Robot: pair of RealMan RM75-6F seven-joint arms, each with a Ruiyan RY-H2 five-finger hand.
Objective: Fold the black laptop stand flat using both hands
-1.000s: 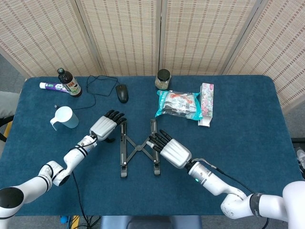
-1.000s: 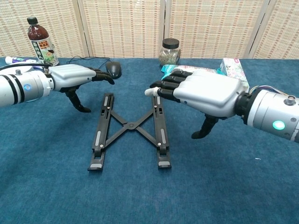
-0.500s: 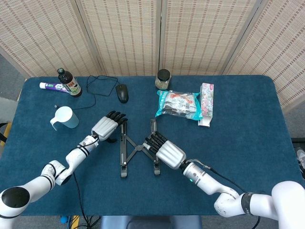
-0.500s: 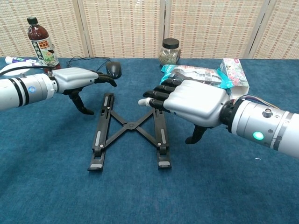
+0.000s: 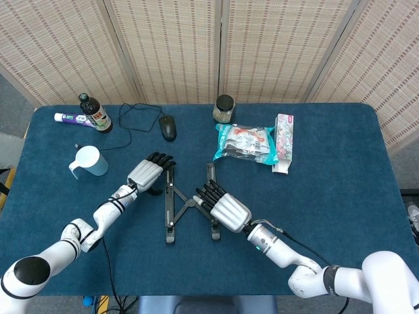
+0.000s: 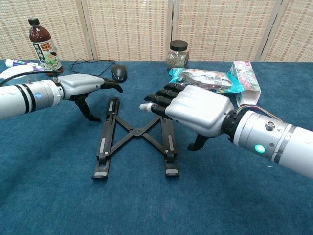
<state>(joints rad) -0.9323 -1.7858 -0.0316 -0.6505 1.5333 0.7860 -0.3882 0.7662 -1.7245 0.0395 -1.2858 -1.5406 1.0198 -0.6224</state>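
The right hand (image 6: 195, 110) hovers with fingers spread and holding nothing, palm down, its fingertips (image 6: 151, 102) reaching over the right rail of the black laptop stand (image 6: 134, 134); in the head view it (image 5: 222, 208) covers the middle of that rail, and whether it touches the rail cannot be told. The left hand (image 6: 85, 84) is also open and empty, fingers stretched out flat above the far end of the stand's left rail, thumb hanging down just beside it; from above it (image 5: 147, 173) sits at the rail's upper left end.

The stand lies on the blue table (image 5: 327, 196) in front of the robot, still spread open: two long rails joined by crossed struts forming an X between them (image 5: 186, 204).

Farther back on the table are a black mouse (image 5: 168, 127) with its cable, a dark bottle (image 5: 95, 114) beside a white tube (image 5: 69, 118), a pale blue cup (image 5: 90, 161), a lidded jar (image 5: 224, 108), a snack packet (image 5: 245, 144) and a slim box (image 5: 283, 142) just beside it
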